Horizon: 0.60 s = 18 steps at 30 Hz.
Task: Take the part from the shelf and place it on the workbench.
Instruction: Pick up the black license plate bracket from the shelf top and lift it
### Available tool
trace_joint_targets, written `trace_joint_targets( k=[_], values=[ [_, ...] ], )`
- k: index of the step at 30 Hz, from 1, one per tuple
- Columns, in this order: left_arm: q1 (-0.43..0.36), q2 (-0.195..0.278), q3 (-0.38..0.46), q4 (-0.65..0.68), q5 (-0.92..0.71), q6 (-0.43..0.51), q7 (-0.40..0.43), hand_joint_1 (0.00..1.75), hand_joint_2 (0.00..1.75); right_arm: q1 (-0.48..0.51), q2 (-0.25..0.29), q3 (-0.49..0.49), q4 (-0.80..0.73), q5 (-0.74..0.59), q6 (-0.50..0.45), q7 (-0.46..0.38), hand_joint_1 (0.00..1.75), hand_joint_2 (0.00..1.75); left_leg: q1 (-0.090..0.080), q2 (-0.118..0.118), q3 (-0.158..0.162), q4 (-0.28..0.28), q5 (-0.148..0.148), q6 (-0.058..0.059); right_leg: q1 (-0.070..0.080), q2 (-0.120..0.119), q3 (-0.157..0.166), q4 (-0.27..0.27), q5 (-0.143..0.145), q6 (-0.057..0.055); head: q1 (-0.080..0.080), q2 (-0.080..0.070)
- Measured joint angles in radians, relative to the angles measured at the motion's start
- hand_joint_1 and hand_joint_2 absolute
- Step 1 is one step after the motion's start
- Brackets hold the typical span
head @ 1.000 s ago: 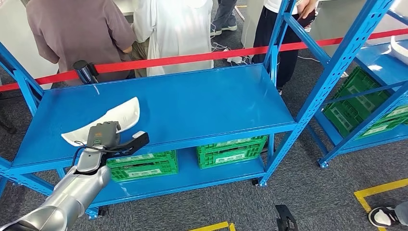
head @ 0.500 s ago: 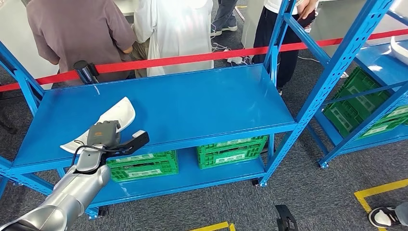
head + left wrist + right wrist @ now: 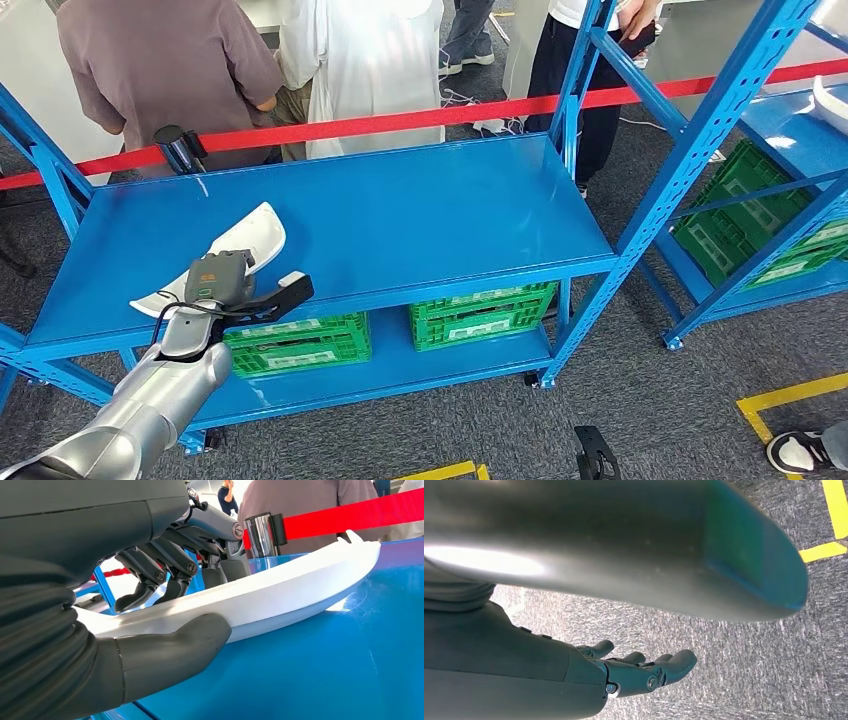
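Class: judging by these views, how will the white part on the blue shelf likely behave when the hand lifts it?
The white part looks like a thin, rigid shell, so probably light and stiff. Its glossy curve may slip in the left hand. Held near one end, it could tilt.

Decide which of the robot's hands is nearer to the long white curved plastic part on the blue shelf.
Left. The left hand is at the long white curved plastic part, fingers over it and thumb under its edge. The right hand hangs over grey carpet, away from the blue shelf.

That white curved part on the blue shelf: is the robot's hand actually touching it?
Touching. In the left wrist view the left hand clamps the white part, thumb under, fingers on top.
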<state>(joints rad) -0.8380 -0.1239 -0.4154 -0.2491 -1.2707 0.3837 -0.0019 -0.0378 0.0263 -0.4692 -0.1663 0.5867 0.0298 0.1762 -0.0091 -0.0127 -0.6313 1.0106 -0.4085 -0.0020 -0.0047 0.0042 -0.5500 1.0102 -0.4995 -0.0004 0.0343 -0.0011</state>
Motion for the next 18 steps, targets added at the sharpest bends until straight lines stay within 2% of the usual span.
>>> trace_joint_targets(
  k=[8, 13, 16, 18],
  values=[
    [0.001, -0.001, 0.000, 0.000, 0.002, 0.008, -0.006, 1.75, 1.75, -0.001, 0.000, 0.000, 0.000, 0.002, -0.001, 0.000, 0.00, 0.00, 0.000, 0.000, 0.000, 0.000, 0.000, 0.000, 0.000, 0.000, 0.000, 0.000, 0.000, 0.000, 0.000, 0.000],
    [0.003, -0.004, 0.002, 0.000, 0.033, 0.037, -0.041, 1.75, 1.75, -0.001, 0.000, -0.004, 0.000, 0.005, -0.004, 0.000, 0.00, 0.00, 0.000, 0.000, 0.000, 0.000, 0.000, 0.000, 0.000, 0.000, 0.000, 0.000, 0.000, 0.000, 0.000, 0.000],
    [0.004, -0.013, 0.017, -0.002, 0.102, 0.076, -0.114, 1.75, 1.75, -0.001, 0.000, -0.010, 0.000, 0.006, -0.008, 0.000, 0.00, 0.00, 0.000, 0.000, 0.000, 0.000, 0.000, 0.000, 0.000, 0.000, -0.001, 0.000, 0.000, 0.000, 0.000, 0.000],
    [0.001, -0.028, 0.046, -0.015, 0.212, 0.130, -0.250, 1.75, 1.75, -0.001, 0.000, -0.018, 0.000, 0.005, -0.011, 0.000, 0.00, 0.00, 0.000, -0.001, -0.001, 0.001, 0.001, 0.000, 0.000, -0.001, -0.002, 0.000, 0.000, 0.000, 0.000, 0.000]
  ],
)
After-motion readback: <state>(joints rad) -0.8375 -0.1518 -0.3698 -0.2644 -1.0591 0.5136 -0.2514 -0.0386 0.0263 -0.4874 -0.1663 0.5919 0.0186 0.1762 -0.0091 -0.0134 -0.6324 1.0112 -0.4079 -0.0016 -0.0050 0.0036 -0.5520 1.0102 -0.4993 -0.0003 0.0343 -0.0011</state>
